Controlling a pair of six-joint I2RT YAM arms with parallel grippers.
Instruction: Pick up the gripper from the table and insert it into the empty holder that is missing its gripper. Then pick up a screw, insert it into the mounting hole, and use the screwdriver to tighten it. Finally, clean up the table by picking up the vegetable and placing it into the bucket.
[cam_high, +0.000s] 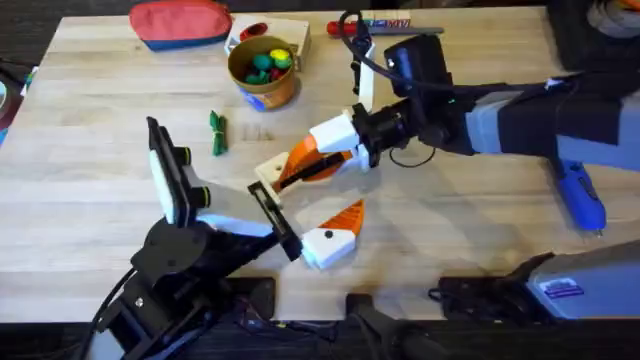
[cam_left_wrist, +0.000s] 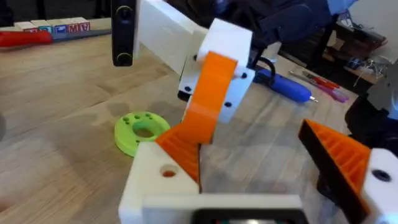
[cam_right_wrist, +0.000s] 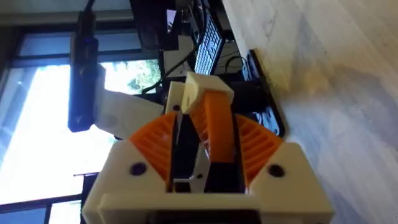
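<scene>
Overhead view: the right claw (cam_high: 312, 160) is half open around the orange gripper (cam_high: 300, 158), low over the middle of the bench (cam_high: 90, 190). Just below it, the left claw (cam_high: 335, 235) stands open, both white fingers with orange pads. The green vegetable (cam_high: 218, 132) lies well to the left, the bucket (cam_high: 263, 72) behind it, and the blue screwdriver (cam_high: 580, 195) far right.

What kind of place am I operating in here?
Probably a robotics lab bench: a wooden table holding a blue powered screwdriver, a bucket of toy produce, and cabling at the near edge.
</scene>
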